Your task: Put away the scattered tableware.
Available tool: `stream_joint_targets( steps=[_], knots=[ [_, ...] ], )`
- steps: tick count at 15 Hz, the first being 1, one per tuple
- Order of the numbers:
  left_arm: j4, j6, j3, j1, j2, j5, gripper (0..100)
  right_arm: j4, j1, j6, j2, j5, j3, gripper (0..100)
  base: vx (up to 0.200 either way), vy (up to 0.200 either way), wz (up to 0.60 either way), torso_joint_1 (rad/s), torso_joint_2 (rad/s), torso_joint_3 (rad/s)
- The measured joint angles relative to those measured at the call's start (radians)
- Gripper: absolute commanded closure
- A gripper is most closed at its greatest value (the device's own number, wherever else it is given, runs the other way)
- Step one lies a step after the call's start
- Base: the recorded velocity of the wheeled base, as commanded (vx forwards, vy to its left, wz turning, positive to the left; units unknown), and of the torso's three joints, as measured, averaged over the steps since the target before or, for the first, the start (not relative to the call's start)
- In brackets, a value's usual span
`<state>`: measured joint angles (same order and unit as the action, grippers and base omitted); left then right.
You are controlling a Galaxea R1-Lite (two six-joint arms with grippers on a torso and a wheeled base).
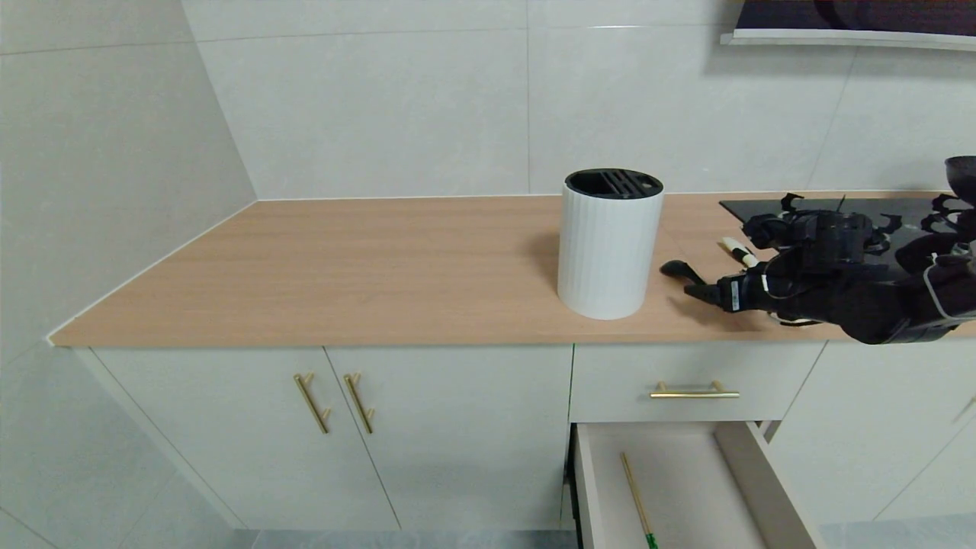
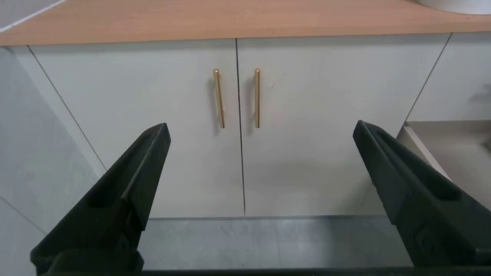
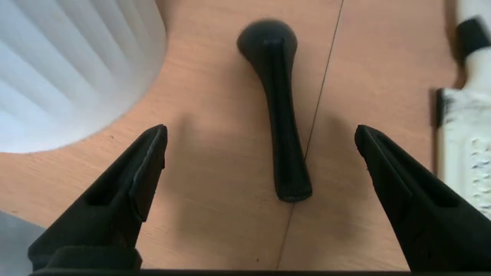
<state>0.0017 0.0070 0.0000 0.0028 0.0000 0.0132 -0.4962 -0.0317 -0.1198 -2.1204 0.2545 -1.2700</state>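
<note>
The black spoon (image 3: 280, 115) lay flat on the wooden surface (image 1: 381, 267), straight ahead of the right claw (image 1: 698, 291). Its long axis ran almost along the claw's own line of reach, only slightly skewed. The squared handle end pointed back at the claw and the rounded bowl pointed away from it. The right claw stood wide open with nothing in its grasp. One finger was out on either side of the handle, and both were clear of it. Just beside the claw, on its wall side, a white-handled utensil (image 1: 738, 252) with a black band lay on the same surface, apart from the spoon. Past the spoon's bowl and a little off the claw's line stood the ribbed white holder (image 1: 608, 252), upright, with a black slotted top. Behind the claw's arm lay the edge of a black hob (image 1: 751, 207). Below the surface and nearer the robot, a drawer (image 1: 736, 465) stood pulled out with a green-tipped chopstick (image 1: 635, 496) lying in it. Well apart from all this, the left claw (image 2: 259, 130) was spread wide and held nothing. It faced two cabinet doors with gold handles (image 2: 219, 98).
</note>
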Motion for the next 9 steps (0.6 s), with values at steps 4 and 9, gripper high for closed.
stream_joint_targets(
  steps=[4, 9],
  knots=[
    [0.0, -0.001, 0.0, 0.0, 0.0, 0.0, 0, 0.0, -0.001, -0.001, -0.018, 0.003, -0.002, 0, 0.0, 0.0, 0.0, 0.0, 0.0, 0.0],
    [0.0, -0.001, 0.0, 0.0, 0.0, 0.0, 0, -0.002, -0.003, -0.003, -0.063, -0.002, -0.033, 0, 0.0, 0.0, 0.0, 0.0, 0.0, 0.0]
  ],
)
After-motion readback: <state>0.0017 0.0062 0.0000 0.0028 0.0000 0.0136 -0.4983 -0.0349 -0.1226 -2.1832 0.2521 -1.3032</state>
